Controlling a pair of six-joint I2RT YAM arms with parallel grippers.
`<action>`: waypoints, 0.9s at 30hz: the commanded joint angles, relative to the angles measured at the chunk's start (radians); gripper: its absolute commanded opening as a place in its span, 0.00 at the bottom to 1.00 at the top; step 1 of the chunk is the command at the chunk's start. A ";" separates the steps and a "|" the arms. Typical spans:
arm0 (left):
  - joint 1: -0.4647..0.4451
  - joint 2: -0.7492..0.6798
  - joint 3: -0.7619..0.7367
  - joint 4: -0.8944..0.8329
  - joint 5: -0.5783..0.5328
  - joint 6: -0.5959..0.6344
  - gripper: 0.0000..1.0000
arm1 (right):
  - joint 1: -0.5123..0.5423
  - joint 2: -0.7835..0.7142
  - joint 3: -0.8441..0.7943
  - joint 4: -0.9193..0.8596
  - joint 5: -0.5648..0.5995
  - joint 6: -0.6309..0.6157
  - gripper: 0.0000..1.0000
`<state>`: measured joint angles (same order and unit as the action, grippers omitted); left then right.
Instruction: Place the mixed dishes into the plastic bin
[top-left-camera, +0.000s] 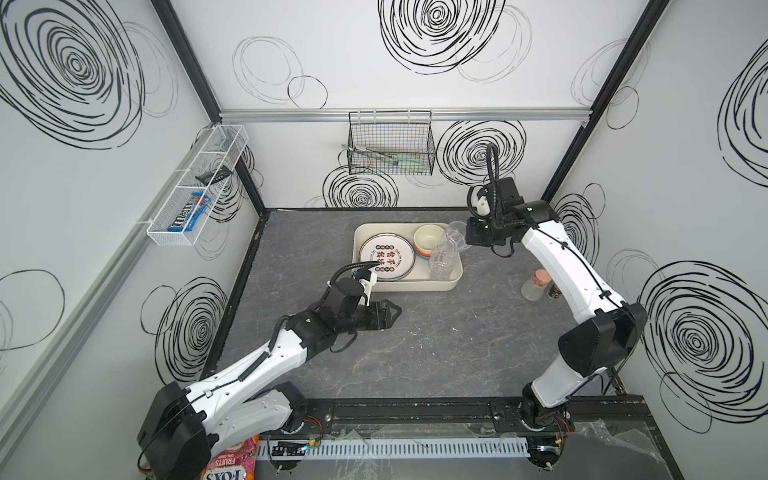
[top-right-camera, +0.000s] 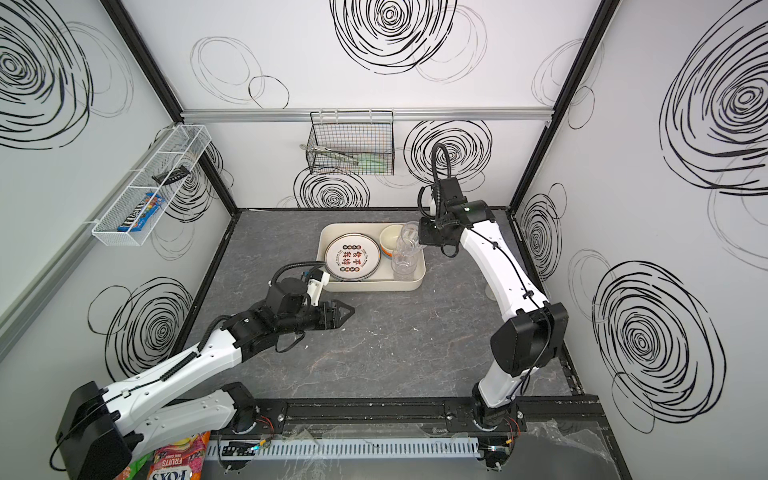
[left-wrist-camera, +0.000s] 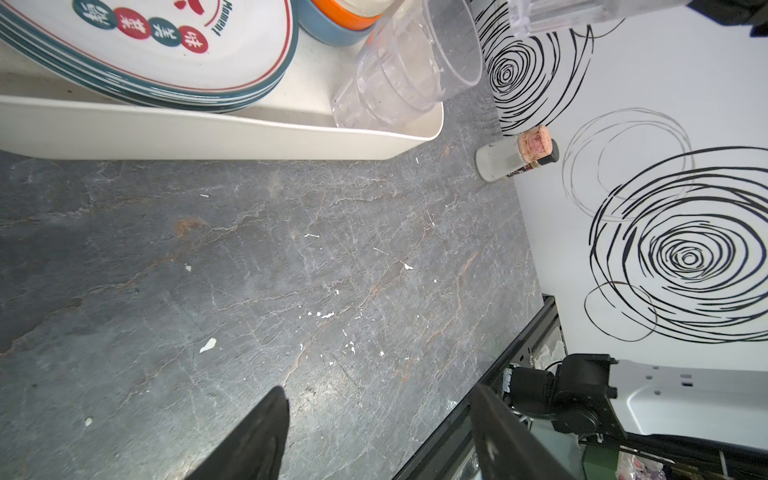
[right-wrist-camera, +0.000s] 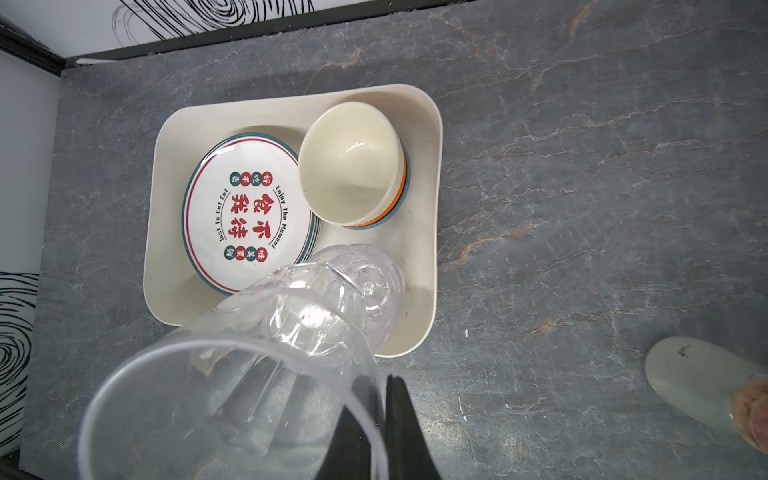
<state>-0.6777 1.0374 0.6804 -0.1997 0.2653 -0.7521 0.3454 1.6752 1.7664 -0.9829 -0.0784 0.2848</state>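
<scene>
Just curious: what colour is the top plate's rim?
The plate has a dark teal rim; right wrist view.

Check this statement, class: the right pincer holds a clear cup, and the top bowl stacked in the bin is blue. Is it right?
No: the top bowl in the bin is cream, not blue, as the right wrist view shows. The right pincer does hold a clear cup.

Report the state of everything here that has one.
left gripper: open, empty
right gripper: shut on the held cup's rim
held cup: lifted over the plastic bin
cup stack: nested, upright, in the bin
plates: stacked flat in the bin
bowls: nested upright, in the bin
corked jar: closed, outside the bin
</scene>
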 joint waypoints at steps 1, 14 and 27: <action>0.010 -0.018 -0.013 0.042 0.000 -0.003 0.73 | 0.013 0.024 0.042 -0.037 0.015 -0.018 0.03; 0.020 -0.017 -0.019 0.046 0.007 -0.003 0.73 | 0.035 0.080 0.051 -0.051 0.071 -0.025 0.03; 0.024 -0.017 -0.016 0.043 0.009 -0.003 0.73 | 0.036 0.157 0.089 -0.072 0.083 -0.009 0.03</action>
<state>-0.6643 1.0370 0.6712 -0.1993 0.2687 -0.7525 0.3748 1.8252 1.8145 -1.0233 -0.0113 0.2680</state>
